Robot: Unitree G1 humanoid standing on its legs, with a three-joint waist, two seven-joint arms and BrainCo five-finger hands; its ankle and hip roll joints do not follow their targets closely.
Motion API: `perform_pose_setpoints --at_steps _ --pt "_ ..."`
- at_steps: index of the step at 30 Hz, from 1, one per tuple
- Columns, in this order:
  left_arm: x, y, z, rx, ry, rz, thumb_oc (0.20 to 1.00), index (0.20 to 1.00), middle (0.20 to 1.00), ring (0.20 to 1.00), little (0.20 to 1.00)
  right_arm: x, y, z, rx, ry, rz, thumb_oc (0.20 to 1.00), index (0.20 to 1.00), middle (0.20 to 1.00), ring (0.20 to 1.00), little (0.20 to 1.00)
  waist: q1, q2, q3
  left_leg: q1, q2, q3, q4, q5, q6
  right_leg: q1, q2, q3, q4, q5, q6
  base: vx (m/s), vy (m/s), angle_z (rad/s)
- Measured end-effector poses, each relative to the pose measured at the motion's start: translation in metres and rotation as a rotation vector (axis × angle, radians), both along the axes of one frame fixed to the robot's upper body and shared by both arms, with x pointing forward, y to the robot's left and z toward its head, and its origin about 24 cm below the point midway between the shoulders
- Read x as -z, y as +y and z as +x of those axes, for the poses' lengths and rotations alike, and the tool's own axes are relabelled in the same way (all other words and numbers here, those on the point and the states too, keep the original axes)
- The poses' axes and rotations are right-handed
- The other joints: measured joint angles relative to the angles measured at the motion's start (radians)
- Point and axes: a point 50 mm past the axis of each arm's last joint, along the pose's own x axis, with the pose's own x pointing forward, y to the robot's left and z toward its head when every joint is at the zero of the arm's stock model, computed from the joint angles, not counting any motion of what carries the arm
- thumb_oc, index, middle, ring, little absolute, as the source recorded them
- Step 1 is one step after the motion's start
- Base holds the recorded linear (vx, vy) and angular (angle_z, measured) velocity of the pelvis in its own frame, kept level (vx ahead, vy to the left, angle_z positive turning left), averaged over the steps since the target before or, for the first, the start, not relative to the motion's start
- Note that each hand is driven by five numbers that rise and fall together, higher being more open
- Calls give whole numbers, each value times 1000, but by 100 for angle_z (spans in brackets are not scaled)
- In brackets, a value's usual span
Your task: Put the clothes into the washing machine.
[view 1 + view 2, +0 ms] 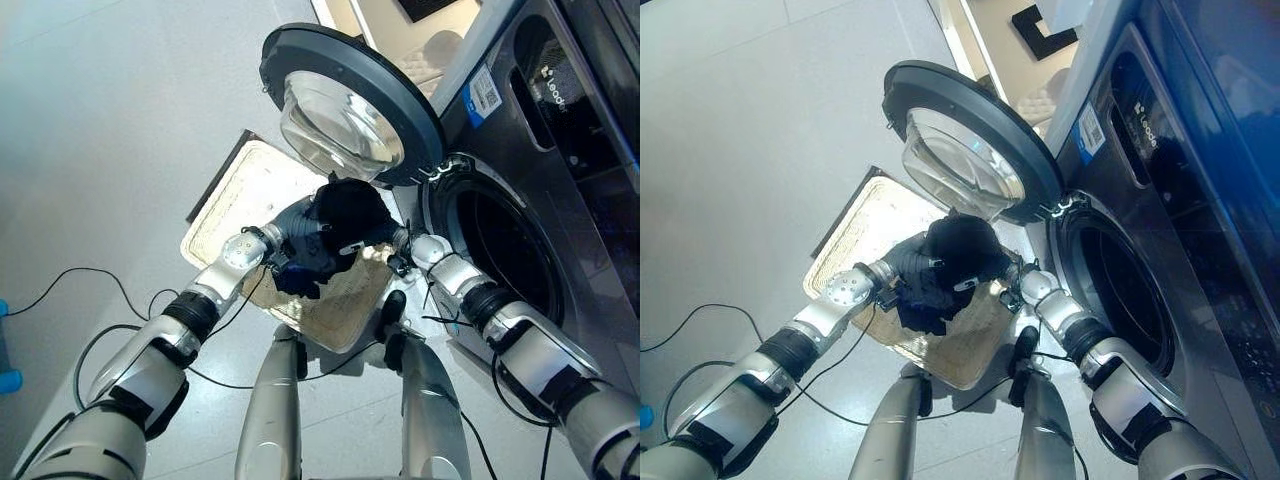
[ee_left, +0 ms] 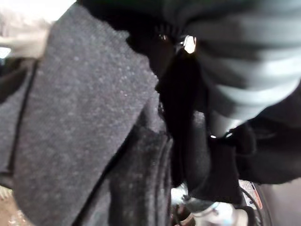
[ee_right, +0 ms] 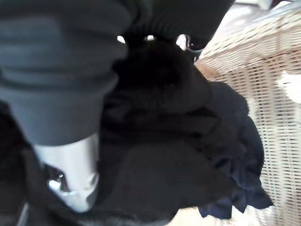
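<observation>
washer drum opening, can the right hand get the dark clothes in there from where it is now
Probably yes. The door is swung wide open and sits up and away from the drum opening, which is right beside the right hand. Nothing lies between them. Both hands are buried in the dark clothes above the wicker basket.

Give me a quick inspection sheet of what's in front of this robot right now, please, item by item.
Surface: pale tiled floor.
Job's things: bundle of dark clothes held up over a pale wicker basket; front-loading washing machine beside it, round glass door swung open, drum opening dark.
Clutter: nothing seen.
Hands: left hand and right hand press into the bundle from either side; fingers hidden in the cloth, so the grip cannot be judged.
Cables: nothing seen apart from the robot's own.
Surroundings: a blue object at the floor's edge, too little visible to name.
</observation>
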Motion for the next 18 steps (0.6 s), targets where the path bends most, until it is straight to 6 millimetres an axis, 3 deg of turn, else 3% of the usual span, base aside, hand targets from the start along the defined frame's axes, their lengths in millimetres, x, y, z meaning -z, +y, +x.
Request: perform_pose_setpoints --at_steps 6,7,8,18 --pt "-1 -5 0 8 12 -40 200 200 200 200 200 -2 2 1 39 14 85 1000 1000 1000 1000 1000 0 0 0 0 -1 5 -9 0 0 0 1 2 -13 7 3 0 0 0" --pt "-2 -5 0 8 15 -51 200 200 200 200 200 -2 2 1 44 18 107 944 944 944 944 944 0 0 0 0 -1 5 -10 0 0 0 1 2 -14 7 4 0 0 0" --pt "-3 -5 1 8 12 -53 200 200 200 200 200 -3 2 2 44 23 123 219 219 219 219 219 0 0 0 0 -1 5 -11 0 1 0 1 2 -16 8 4 -9 31 -1" --pt "-11 -2 4 -8 -9 -76 200 200 200 200 200 0 7 1 56 74 230 200 200 200 200 200 -4 0 0 0 -5 18 -21 4 7 -1 6 17 -47 33 10 -11 8 -4"
